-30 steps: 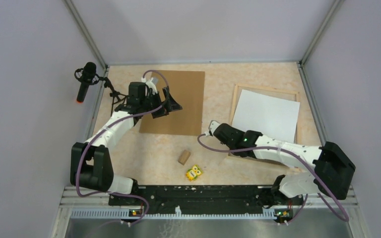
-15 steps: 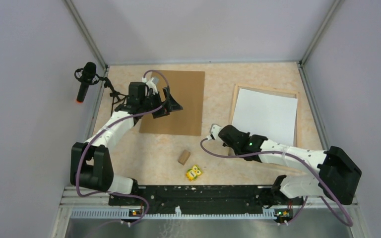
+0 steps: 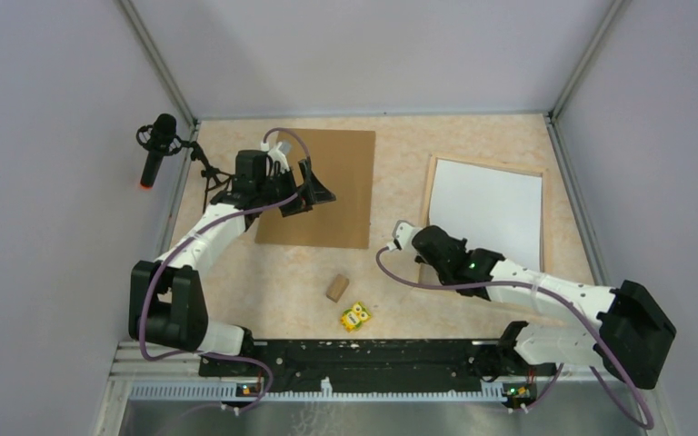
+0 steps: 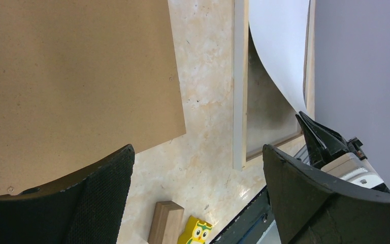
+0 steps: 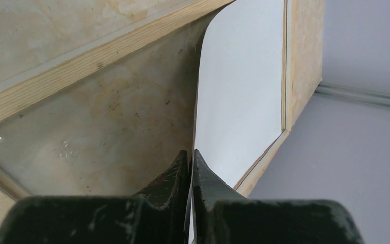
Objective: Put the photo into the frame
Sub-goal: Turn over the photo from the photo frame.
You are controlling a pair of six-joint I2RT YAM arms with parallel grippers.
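The photo (image 3: pixel 486 211) lies white side up inside the frame (image 3: pixel 429 195) at the right; its printed side is hidden. Its far part rests flat within the pale wood strips, while its near-left corner curls up off the glass. My right gripper (image 3: pixel 433 259) is shut on that raised edge; in the right wrist view the sheet (image 5: pixel 244 86) runs between the closed fingertips of the gripper (image 5: pixel 190 155), above the frame's rail (image 5: pixel 96 61). My left gripper (image 3: pixel 314 193) hovers open and holding nothing over the brown backing board (image 3: pixel 327 182). The left wrist view shows the curled photo (image 4: pixel 279 46) and frame (image 4: pixel 239 101).
A small wooden block (image 3: pixel 336 288) and a yellow owl figure (image 3: pixel 355 316) sit at the near middle, between the arms. A microphone (image 3: pixel 154 150) on a stand is at the left edge. Metal rails border the table on both sides.
My right arm has shifted right and toward the near edge with the photo. The sheet turned from skewed over the frame's right rail to lined up inside the frame. The left arm stayed still.
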